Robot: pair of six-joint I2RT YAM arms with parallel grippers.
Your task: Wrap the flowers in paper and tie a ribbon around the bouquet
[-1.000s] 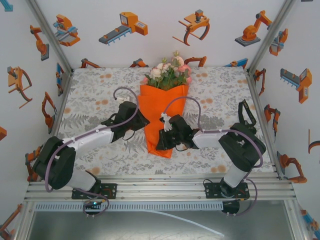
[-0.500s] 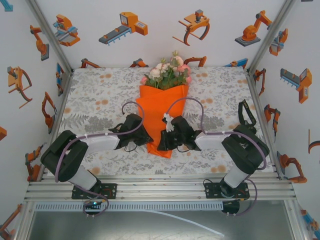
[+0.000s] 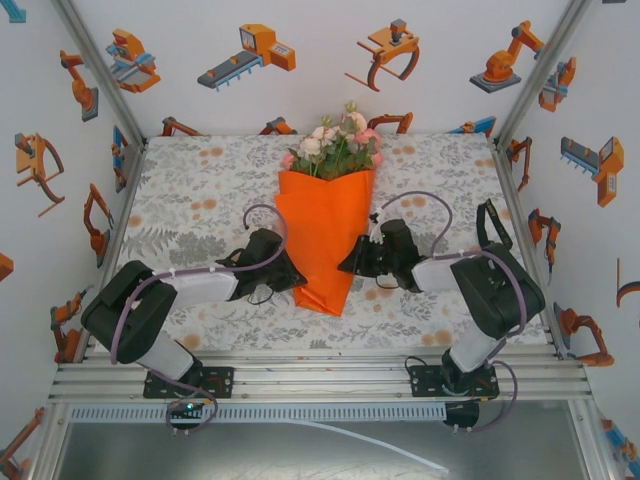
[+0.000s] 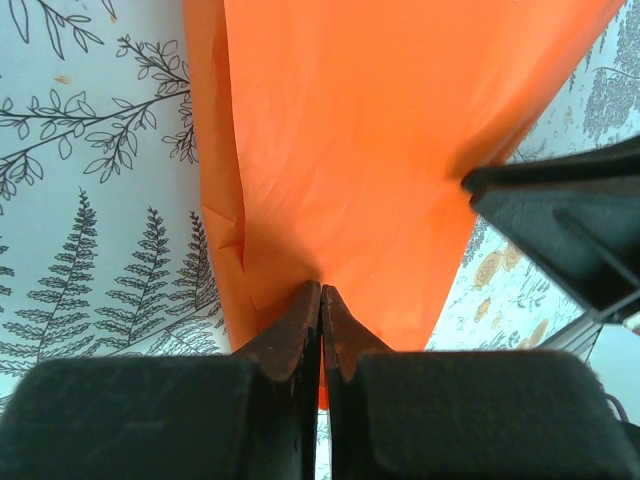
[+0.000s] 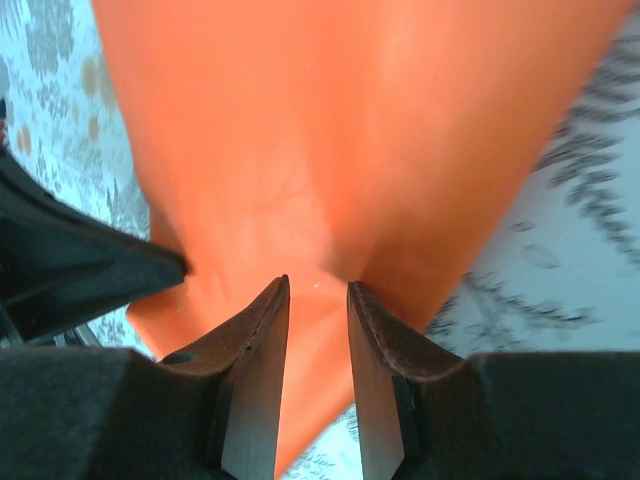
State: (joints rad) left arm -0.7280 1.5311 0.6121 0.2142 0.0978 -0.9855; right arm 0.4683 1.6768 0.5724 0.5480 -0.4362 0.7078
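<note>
The bouquet lies in the middle of the table: an orange paper (image 3: 325, 230) cone with the flowers (image 3: 335, 148) showing pink, white and green above its far rim. My left gripper (image 3: 296, 283) is at the cone's lower left edge; in the left wrist view this gripper (image 4: 321, 290) is shut on a thin fold of the paper (image 4: 380, 150). My right gripper (image 3: 350, 265) is at the cone's right edge. Seen from the right wrist, it (image 5: 318, 285) stands open, with the paper (image 5: 350, 120) in the gap between its fingers. The black ribbon lies in a loop at the table's right side.
A floral-print tablecloth (image 3: 190, 200) covers the table. White walls with robot pictures close in the back and both sides. An aluminium rail (image 3: 320, 378) runs along the near edge, by the arm bases. Each wrist view shows the other gripper's black finger near the cone.
My left gripper moved down to the cone's lower left edge and closed on the paper. My right gripper slid from over the cone to its right edge. The cone's tip stayed about where it was.
</note>
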